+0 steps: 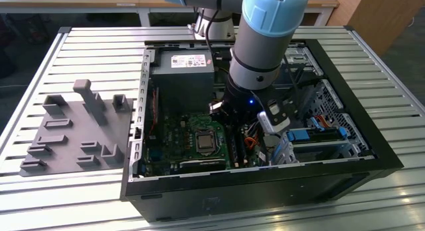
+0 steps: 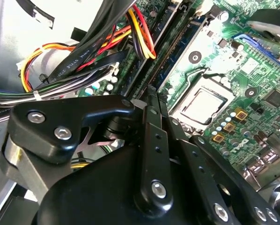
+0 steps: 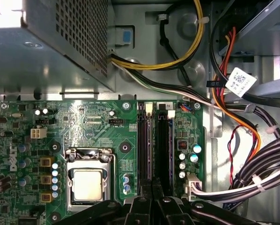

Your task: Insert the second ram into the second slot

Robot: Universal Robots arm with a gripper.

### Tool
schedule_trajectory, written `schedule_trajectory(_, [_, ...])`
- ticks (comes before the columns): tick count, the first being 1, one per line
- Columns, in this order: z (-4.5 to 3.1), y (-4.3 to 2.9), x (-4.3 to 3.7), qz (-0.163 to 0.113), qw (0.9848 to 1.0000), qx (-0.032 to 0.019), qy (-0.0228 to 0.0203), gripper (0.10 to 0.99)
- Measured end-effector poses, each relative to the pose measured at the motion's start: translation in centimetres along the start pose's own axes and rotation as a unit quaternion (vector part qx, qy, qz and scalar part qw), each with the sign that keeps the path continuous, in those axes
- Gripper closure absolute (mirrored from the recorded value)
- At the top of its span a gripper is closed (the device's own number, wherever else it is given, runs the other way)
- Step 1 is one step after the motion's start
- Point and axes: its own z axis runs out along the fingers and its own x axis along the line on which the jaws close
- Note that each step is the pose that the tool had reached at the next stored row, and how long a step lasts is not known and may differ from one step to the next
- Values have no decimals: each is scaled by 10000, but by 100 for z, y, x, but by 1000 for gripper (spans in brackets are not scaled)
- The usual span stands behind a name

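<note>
Down low, the black metal gripper [image 3: 151, 185] pinches shut over the long black slots [image 3: 164, 145].

End effector [image 3: 151, 185] tips hide slot [image 3: 151, 140] end; ram possibly hidden.

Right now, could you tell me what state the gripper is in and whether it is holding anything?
Gripper: fingers drawn together above the memory slots inside the computer case; whether a ram stick is between them cannot be told.
</note>
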Motion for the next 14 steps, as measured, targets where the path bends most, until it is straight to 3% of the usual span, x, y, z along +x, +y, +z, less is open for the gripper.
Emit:
schedule_trajectory(10, [8,2,-2,3,10000,0,0,953])
schedule_trajectory(11, [0,2,-1,3,10000,0,0,886])
schedule_trajectory(14, [-49,3,1,3,10000,0,0,886])
